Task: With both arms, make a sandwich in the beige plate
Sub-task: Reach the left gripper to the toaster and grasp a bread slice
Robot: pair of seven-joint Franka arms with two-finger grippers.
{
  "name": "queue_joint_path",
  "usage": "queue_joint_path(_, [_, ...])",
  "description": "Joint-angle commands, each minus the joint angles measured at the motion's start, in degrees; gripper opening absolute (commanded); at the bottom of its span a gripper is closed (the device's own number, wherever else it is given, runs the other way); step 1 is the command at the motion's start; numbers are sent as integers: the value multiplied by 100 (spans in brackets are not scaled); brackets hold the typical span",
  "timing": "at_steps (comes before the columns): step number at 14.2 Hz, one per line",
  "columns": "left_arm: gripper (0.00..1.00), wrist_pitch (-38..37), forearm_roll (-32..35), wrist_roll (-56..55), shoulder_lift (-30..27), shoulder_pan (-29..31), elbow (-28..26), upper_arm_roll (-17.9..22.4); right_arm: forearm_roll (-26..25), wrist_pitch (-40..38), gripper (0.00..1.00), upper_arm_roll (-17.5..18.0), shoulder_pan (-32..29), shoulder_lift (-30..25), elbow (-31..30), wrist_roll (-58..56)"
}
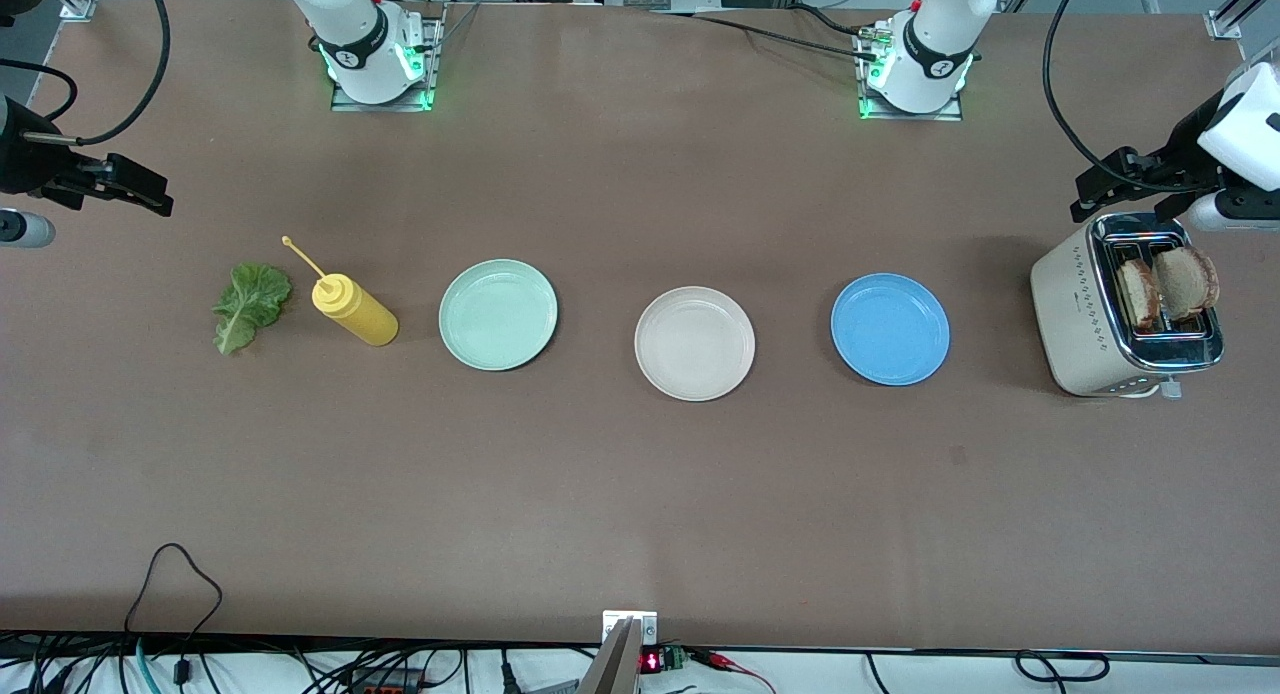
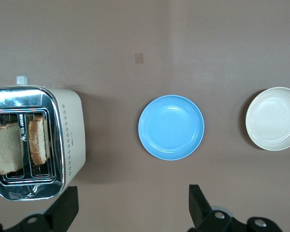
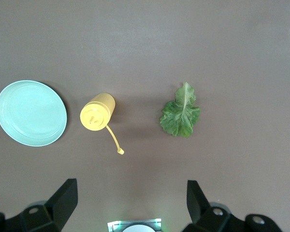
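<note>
Fingers [image 2: 67, 205] of the left gripper [image 2: 130, 208] are spreading wide, empty, over the toaster [image 1: 1075, 314] holding bread [image 1: 1185, 282]; the right gripper [image 3: 130, 205] is gaping likewise near the lettuce [image 1: 248, 304]. Beige plate [image 1: 694, 342] is sitting mid-table, empty.

Front view: high camera facing both arm bases, taking in the whole table [image 1: 640, 494].
Left wrist view: looks straight down past its spread jaws onto toaster [image 2: 38, 142], blue plate [image 2: 171, 127] and beige plate [image 2: 274, 118]; all three also appear in the front view.
Right wrist view: looks straight down on mint-green plate [image 3: 31, 112], mustard bottle [image 3: 97, 112] and lettuce leaf [image 3: 181, 112], shared with the front view only.
</note>
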Motion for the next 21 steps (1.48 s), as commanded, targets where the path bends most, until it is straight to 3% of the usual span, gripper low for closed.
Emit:
queue_joint_path(1, [100, 17, -50, -29, -191, 39, -189, -23, 57, 74, 100, 3, -11, -109, -109, 72])
queue_joint_path(5, [100, -10, -24, -64, -95, 39, -128, 3, 57, 83, 100, 11, 6, -109, -109, 63])
queue_joint_path(10, [100, 17, -24, -55, 808, 268, 74, 74, 48, 39, 100, -6, -46, -65, -74, -34])
queue_joint_path(15, [100, -1, -7, 129, 1802, 1075, 680, 83, 13, 74, 100, -15, -99, 338, -56, -69])
queue_joint_path(21, [100, -10, 186, 155, 2629, 1778, 1033, 118, 39, 48, 100, -24, -599, 699, -56, -587])
